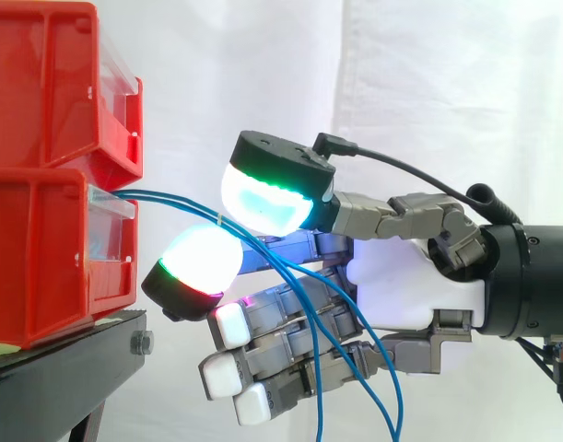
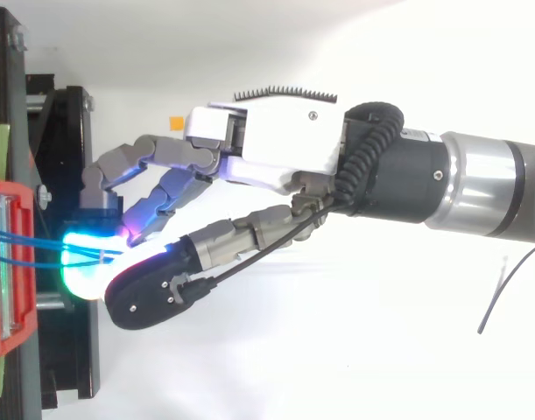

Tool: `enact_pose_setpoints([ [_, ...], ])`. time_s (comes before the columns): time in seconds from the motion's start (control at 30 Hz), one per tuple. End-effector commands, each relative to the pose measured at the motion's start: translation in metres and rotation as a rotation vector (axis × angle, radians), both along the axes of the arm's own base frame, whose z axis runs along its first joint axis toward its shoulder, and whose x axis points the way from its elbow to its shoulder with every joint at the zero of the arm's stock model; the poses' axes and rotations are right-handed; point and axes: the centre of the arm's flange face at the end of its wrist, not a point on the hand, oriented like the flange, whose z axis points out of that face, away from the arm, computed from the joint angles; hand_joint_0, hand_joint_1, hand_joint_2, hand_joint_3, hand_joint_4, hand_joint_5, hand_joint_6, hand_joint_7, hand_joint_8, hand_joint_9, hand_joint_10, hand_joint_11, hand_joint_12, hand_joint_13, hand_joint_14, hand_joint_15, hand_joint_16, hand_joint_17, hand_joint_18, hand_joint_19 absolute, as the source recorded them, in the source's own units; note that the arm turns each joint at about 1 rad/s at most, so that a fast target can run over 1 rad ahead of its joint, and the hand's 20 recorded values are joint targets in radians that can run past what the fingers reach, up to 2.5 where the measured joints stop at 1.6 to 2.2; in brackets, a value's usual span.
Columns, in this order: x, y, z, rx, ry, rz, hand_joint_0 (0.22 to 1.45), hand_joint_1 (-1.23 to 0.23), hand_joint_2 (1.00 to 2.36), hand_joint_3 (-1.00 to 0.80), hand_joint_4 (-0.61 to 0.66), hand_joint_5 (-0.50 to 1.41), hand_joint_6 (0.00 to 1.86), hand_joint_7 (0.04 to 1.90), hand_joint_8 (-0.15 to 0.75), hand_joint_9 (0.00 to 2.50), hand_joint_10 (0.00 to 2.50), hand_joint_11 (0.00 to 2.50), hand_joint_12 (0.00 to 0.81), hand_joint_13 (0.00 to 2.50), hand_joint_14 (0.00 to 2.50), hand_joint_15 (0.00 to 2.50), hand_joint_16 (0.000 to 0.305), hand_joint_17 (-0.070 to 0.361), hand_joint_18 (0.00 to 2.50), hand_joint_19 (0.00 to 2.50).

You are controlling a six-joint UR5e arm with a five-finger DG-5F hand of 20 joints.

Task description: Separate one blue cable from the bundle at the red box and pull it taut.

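Observation:
Thin blue cables [image 1: 170, 200] come out of the front of the lower red bin [image 1: 32, 267] and run right to my hand [image 1: 405, 290]. They pass between a green-glowing pad [image 1: 263, 195] above and a white-and-red glowing pad [image 1: 200, 262] below, which close together on them just off the bin. Past the pads the cables droop over the other curled fingers [image 1: 263, 350] and hang out of the bottom of the side view. From above, the cables [image 2: 31, 243] leave the bin [image 2: 9, 289] and end in the glow under my hand [image 2: 285, 144].
A second red bin [image 1: 51, 83] sits stacked on the lower one, both on a black stand [image 1: 60, 368] at the left. A white curtain hangs behind. A thin dark wire [image 2: 505, 293] lies at the right of the top view.

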Motion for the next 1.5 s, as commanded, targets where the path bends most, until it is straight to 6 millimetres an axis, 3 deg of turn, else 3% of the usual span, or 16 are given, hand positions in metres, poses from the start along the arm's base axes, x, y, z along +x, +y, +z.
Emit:
enact_pose_setpoints([
  [0.0, 0.0, -0.0012, 0.0012, 0.0, -0.002, -0.002, 0.62, -0.67, 1.01, -0.3, 0.13, -0.18, 0.78, 1.04, 0.297, 0.85, 0.02, 0.84, 0.376, 0.83, 0.02, 0.62, 0.044, 0.1, 0.6, 0.67],
  [0.27, 0.0012, -0.0015, 0.0038, 0.0, -0.005, 0.005, 0.64, -0.72, 1.02, -0.28, 0.09, -0.2, 0.85, 1.0, 0.296, 0.85, 0.02, 0.89, 0.376, 0.84, 0.02, 0.62, 0.044, 0.1, 0.6, 0.67],
  [0.63, 0.0006, -0.0016, 0.0032, 0.001, 0.001, 0.005, 0.68, -0.75, 1.0, -0.43, 0.09, -0.2, 0.92, 1.04, 0.294, 0.89, 0.02, 0.96, 0.374, 0.87, 0.02, 0.64, 0.044, 0.099, 0.64, 0.65],
  [0.97, 0.0009, -0.0016, 0.0026, -0.001, 0.003, 0.005, 0.54, -0.6, 1.0, -0.5, 0.13, -0.19, 0.89, 1.0, 0.309, 0.91, 0.02, 0.95, 0.386, 0.87, 0.02, 0.65, 0.046, 0.104, 0.65, 0.67],
  [1.1, 0.0007, -0.0016, 0.0024, -0.001, 0.004, 0.005, 0.54, -0.55, 1.0, -0.5, 0.13, -0.18, 0.88, 1.02, 0.309, 0.92, 0.02, 0.94, 0.389, 0.87, 0.02, 0.65, 0.046, 0.104, 0.65, 0.67],
  [1.2, 0.0007, -0.0004, 0.0036, -0.001, 0.003, 0.006, 0.61, -0.53, 1.0, -0.5, 0.11, -0.17, 0.87, 1.06, 0.3, 0.92, 0.02, 0.93, 0.379, 0.87, 0.02, 0.64, 0.044, 0.098, 0.64, 0.68],
  [1.47, 0.0002, -0.0015, 0.0031, 0.0, 0.007, 0.006, 0.61, -0.71, 1.02, -0.18, 0.04, -0.18, 0.89, 1.14, 0.302, 0.91, 0.02, 0.95, 0.38, 0.87, 0.02, 0.66, 0.044, 0.099, 0.65, 0.68],
])
